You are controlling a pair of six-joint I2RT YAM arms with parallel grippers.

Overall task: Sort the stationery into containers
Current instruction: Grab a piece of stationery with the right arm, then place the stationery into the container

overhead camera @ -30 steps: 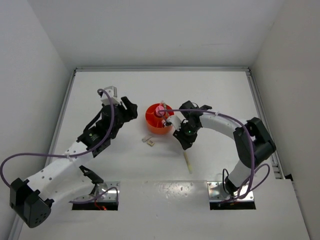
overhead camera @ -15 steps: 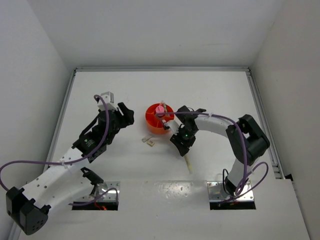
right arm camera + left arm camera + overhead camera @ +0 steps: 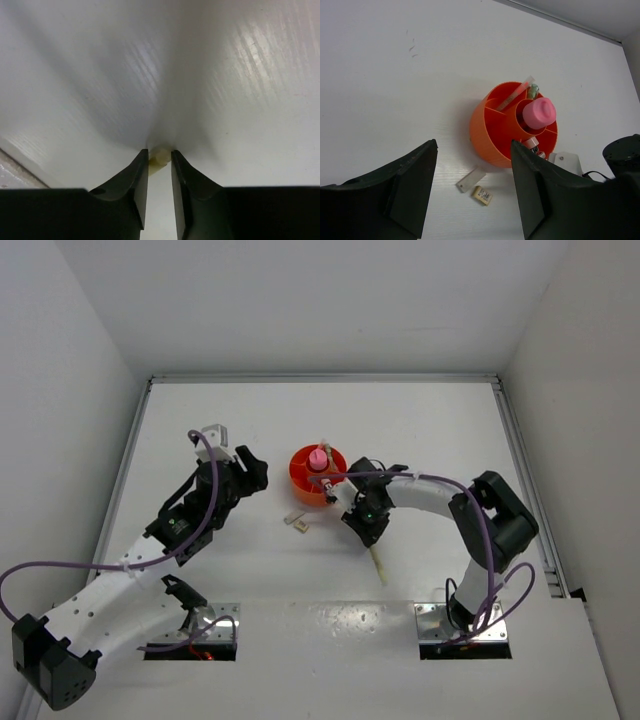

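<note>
— If you start at the near side, what's the right gripper (image 3: pixel 160 155) doing? Can't work it out from above.

— It's down at the table (image 3: pixel 450 440), nose over the far end of the yellow stick (image 3: pixel 377 565). In the wrist view its two fingers (image 3: pixel 137 185) are nearly together with the stick's tip between them. So it's still closing on the stick, which lies flat on the table with its other end pointing back toward the arm bases.

— ok, and a bit further out?

— Two little blocks (image 3: pixel 297 523) lie on the table just beside each other. They're near the orange organiser (image 3: pixel 485 135) but not touching it, and nothing has hold of them.

— And the organiser itself?

— It sits mid-table between the two arms. A pink cylinder (image 3: pixel 539 112) stands upright in the round middle well. A thin pen (image 3: pixel 515 94) leans in one of the far outer compartments with its tip poking over the rim. A green stick (image 3: pixel 533 91) is right next to it, but I can't tell if it's in the same compartment.

— Left gripper?

— The left gripper (image 3: pixel 472 145) hangs off to the organiser's left, clear of it. Its fingers are spread wide with nothing between them.
</note>
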